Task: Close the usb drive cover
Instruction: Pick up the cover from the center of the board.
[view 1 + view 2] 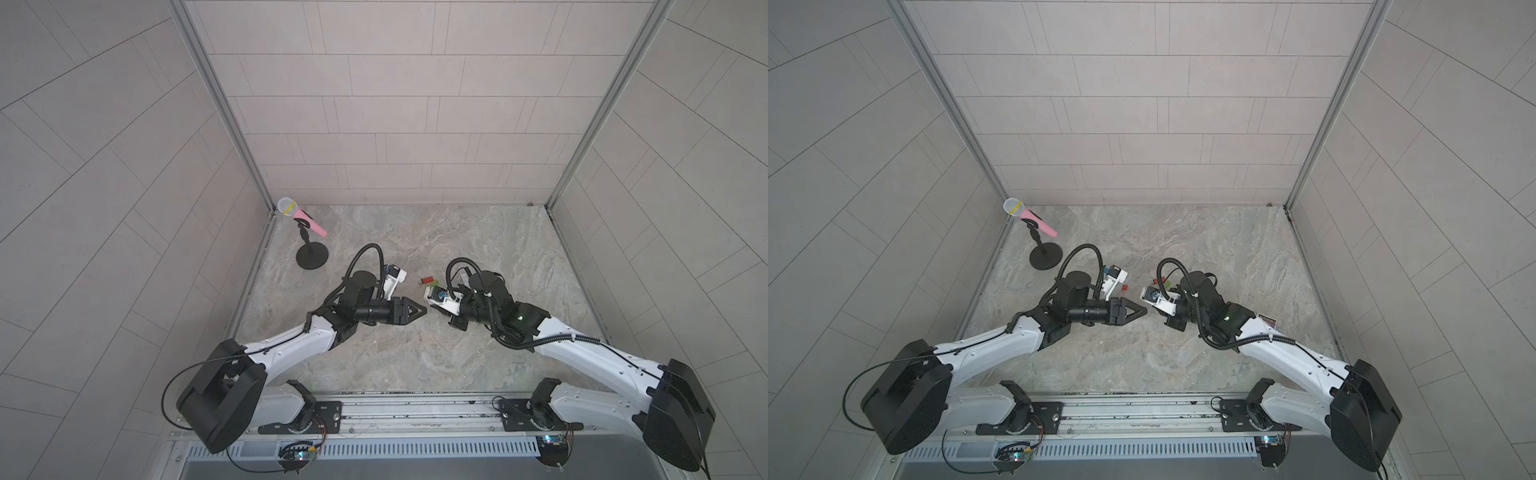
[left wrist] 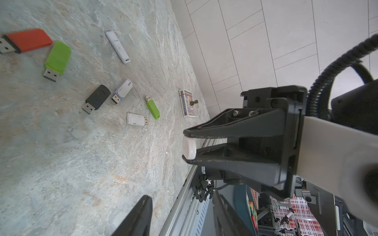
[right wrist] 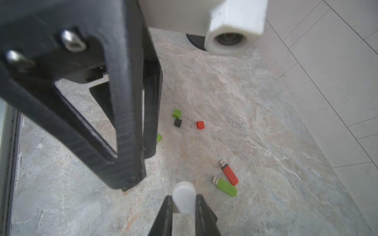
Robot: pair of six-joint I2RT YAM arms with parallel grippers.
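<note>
In right gripper (image 3: 184, 199), white usb drive (image 3: 183, 192) points lengthwise toward left gripper (image 1: 421, 309).

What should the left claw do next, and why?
Probably ease the left claw forward onto the rounded end of the white piece, then press or pinch it to seat the cover. The right claw is shut on that piece, its end pointing at the left claw. The left claw's jaws stand apart with nothing between them, and a gap separates the two claws.

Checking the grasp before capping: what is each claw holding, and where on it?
Right claw pinches a white rounded piece by its sides, rounded end protruding; drive or cover unclear. Left claw holds nothing.
</note>
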